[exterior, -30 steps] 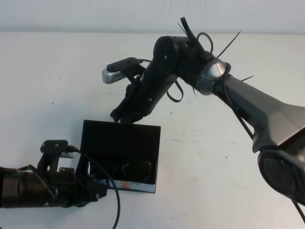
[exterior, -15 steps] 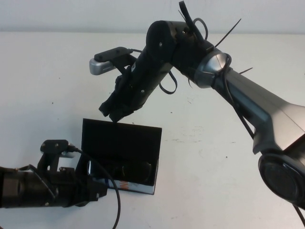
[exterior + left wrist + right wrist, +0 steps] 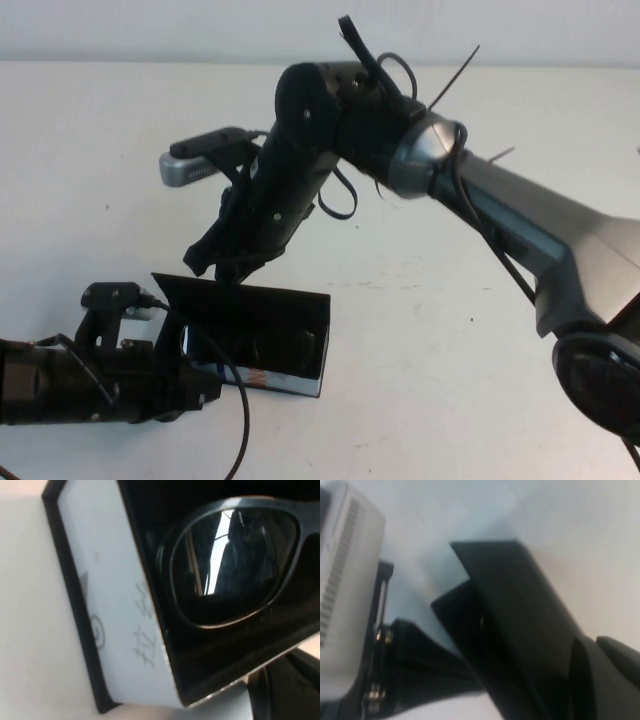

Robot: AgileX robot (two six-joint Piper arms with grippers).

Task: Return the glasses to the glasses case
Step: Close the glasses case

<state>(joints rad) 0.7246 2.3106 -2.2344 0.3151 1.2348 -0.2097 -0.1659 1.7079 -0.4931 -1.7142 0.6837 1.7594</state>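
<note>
The black glasses case (image 3: 265,381) stands open on the white table, white printed front edge toward me. The dark thick-rimmed glasses (image 3: 278,350) lie inside it, also shown in the left wrist view (image 3: 235,560) beside the white edge (image 3: 110,615). The flap lid (image 3: 250,300) stands raised at the back of the box. My right gripper (image 3: 215,265) is shut, its tips against the lid's raised back edge; the right wrist view shows the lid (image 3: 520,605) beside its fingers (image 3: 587,680). My left gripper (image 3: 198,386) grips the case's left end; one finger (image 3: 287,690) shows outside the wall.
The right arm (image 3: 500,220) reaches across the table from the right. Its grey wrist camera (image 3: 190,168) sticks out left of the gripper. A black cable (image 3: 240,410) from the left arm loops in front of the case. Bare white table (image 3: 420,330) lies right of the case.
My right gripper has moved left and higher. The lid has tipped from leaning back to nearer upright. The left gripper stays at the case's left end.
</note>
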